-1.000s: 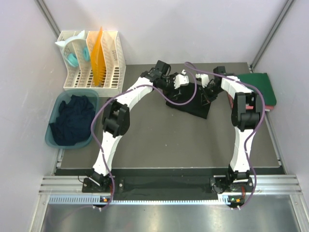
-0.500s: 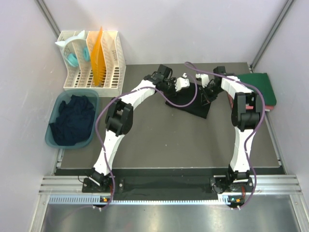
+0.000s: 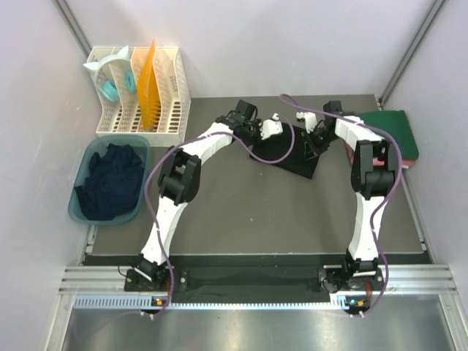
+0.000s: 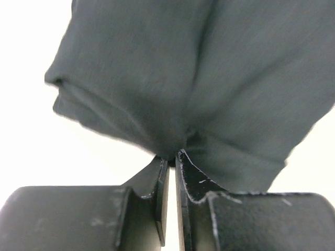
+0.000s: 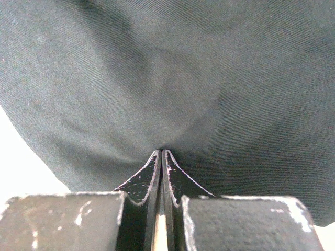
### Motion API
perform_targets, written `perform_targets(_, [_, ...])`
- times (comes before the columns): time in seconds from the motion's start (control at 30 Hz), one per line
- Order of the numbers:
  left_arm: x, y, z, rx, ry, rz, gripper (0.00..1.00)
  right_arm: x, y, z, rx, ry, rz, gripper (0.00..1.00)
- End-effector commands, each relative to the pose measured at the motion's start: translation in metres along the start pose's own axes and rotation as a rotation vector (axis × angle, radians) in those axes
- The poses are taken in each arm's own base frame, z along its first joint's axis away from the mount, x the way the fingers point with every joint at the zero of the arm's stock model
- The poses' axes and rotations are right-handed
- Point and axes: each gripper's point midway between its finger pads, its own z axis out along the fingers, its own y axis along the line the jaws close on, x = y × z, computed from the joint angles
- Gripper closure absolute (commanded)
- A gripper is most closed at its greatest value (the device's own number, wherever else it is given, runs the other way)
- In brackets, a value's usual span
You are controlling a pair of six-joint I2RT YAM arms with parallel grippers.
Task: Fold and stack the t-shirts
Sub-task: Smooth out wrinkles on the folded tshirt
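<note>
**Black t-shirt [image 3: 289, 155] pinched at both ends, right of the white rack [image 3: 172, 95]**

Just nearer than the rack, a teal tub [image 3: 104, 220] holds a crumpled navy t-shirt [image 3: 110, 183]. Right of the rack, the black t-shirt has its near edge on the table [image 3: 256, 219]. Its long axis runs left to right, the right end slanting nearer. The left gripper [image 4: 171, 157] and right gripper [image 5: 159, 154] are each squeezed tight onto a fold of its cloth. Much further right of the rack lies a folded green t-shirt [image 3: 395, 131].

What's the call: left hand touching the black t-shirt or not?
Touching. The left wrist view shows the left hand shut on a bunched fold of the black t-shirt, the cloth pinched right at its tips with no gap.
</note>
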Motion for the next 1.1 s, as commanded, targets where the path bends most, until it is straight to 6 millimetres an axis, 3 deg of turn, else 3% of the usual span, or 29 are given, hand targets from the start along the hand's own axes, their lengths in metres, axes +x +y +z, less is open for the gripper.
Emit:
perform_targets(0.0, [0.040, 0.040, -0.022, -0.120, 0.093, 0.004, 0.85, 0.007, -0.007, 0.003, 0.042, 0.013, -0.035, 1.00])
perform_targets(0.17, [0.065, 0.059, -0.031, -0.162, 0.130, -0.016, 0.82, 0.008, -0.006, 0.003, 0.048, 0.019, -0.040, 1.00])
perform_targets(0.27, [0.066, 0.067, -0.036, -0.186, 0.126, -0.026, 0.78, 0.006, -0.004, 0.004, 0.048, 0.021, -0.049, 1.00])
perform_targets(0.37, [0.056, 0.078, -0.044, -0.231, 0.094, -0.048, 0.78, 0.006, -0.001, 0.005, 0.047, 0.028, -0.062, 1.00])
perform_targets(0.5, [0.016, 0.089, -0.072, -0.258, -0.029, -0.085, 0.69, 0.005, 0.002, 0.006, 0.045, 0.030, -0.071, 1.00])
perform_targets(0.57, [-0.012, 0.079, -0.080, -0.199, -0.127, -0.111, 0.65, 0.004, 0.002, 0.006, 0.049, 0.027, -0.075, 1.00])
perform_targets(0.7, [-0.067, 0.051, -0.110, -0.031, -0.309, -0.119, 0.67, 0.003, 0.002, 0.005, 0.052, 0.028, -0.079, 1.00])
perform_targets(0.8, [-0.081, 0.021, -0.120, 0.122, -0.350, -0.145, 0.71, 0.003, 0.000, 0.005, 0.058, 0.030, -0.080, 1.00])
perform_targets(0.9, [-0.066, -0.010, -0.113, 0.213, -0.274, -0.153, 0.65, 0.003, -0.001, 0.004, 0.062, 0.030, -0.080, 1.00])
perform_targets(0.93, [-0.059, -0.022, -0.111, 0.242, -0.244, -0.168, 0.56, 0.002, 0.000, 0.003, 0.064, 0.029, -0.083, 1.00])
perform_targets(1.0, [-0.037, -0.038, -0.103, 0.272, -0.186, -0.156, 0.50, 0.002, -0.001, 0.003, 0.069, 0.030, -0.088, 1.00])
perform_targets(1.07, [-0.023, -0.043, -0.098, 0.264, -0.155, -0.143, 0.47, 0.001, -0.001, 0.001, 0.073, 0.028, -0.090, 1.00])
